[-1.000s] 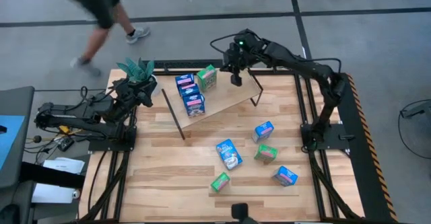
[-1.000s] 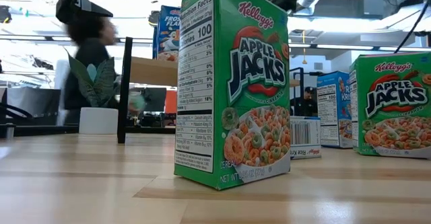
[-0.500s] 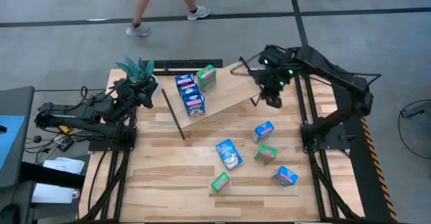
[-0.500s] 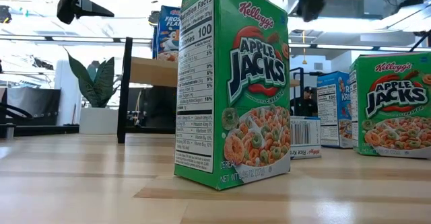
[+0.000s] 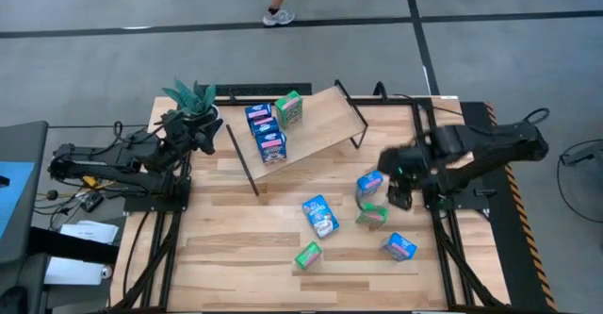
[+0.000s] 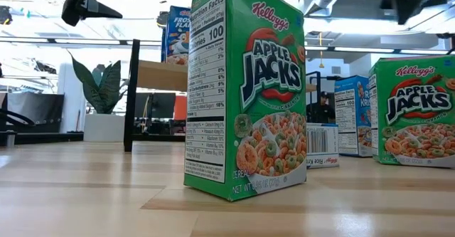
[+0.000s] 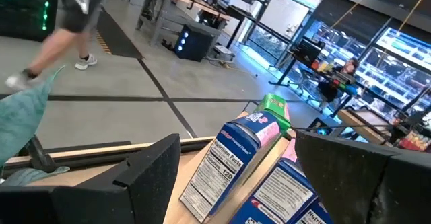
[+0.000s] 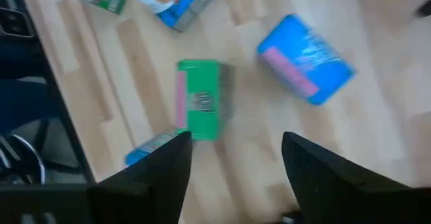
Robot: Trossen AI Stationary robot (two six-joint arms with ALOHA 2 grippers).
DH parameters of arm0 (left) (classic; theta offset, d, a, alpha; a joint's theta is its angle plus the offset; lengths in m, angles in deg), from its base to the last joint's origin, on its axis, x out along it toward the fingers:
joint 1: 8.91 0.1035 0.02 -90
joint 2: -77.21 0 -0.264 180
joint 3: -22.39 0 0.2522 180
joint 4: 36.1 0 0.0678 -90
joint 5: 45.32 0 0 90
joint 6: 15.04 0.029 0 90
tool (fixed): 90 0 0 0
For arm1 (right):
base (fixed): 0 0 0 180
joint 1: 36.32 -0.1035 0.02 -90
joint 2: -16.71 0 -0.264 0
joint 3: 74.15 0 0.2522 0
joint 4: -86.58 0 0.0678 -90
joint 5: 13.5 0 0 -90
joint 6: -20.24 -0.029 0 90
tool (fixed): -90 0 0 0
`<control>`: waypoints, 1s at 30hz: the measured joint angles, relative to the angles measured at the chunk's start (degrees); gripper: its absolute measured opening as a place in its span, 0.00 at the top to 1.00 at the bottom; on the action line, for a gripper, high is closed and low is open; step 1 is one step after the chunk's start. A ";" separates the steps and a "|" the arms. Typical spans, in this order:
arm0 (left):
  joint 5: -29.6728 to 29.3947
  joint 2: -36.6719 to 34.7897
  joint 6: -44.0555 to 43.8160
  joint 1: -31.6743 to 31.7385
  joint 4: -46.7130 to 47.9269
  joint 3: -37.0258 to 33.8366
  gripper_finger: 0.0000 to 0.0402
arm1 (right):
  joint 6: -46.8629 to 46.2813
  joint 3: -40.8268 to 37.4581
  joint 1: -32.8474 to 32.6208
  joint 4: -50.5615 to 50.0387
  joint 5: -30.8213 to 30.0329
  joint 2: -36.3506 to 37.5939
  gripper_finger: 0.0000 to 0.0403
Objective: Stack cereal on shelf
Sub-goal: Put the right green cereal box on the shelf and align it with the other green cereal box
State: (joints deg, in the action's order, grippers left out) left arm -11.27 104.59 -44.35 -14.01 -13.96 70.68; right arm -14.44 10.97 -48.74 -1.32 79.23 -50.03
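The shelf is a tilted wooden board on black rod legs at the table's far middle. Three blue cereal boxes and a green one stand on its left part. Loose on the table lie blue boxes and green boxes. My right gripper hovers open above the green box, just right of the blue box, touching nothing. My left gripper waits open at the shelf's left end, facing the boxes.
A potted plant stands at the far left corner beside my left arm. In the low view, a green box stands close to the camera with others behind it. A person's foot shows on the floor beyond the table.
My right gripper has swung from above the shelf's far right end toward the table's near right and down, ending over the loose boxes. The boxes have stayed in place. A person has walked across the floor beyond the far edge.
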 joint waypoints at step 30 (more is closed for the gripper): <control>0.14 0.00 0.56 0.00 -0.06 0.00 0.30 | -12.83 -15.50 -13.54 16.06 -6.16 -5.70 0.07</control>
State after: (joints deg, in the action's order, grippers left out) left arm -11.14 104.59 -43.78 -14.01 -14.02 70.68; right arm -27.27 -4.53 -62.28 14.74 73.07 -55.73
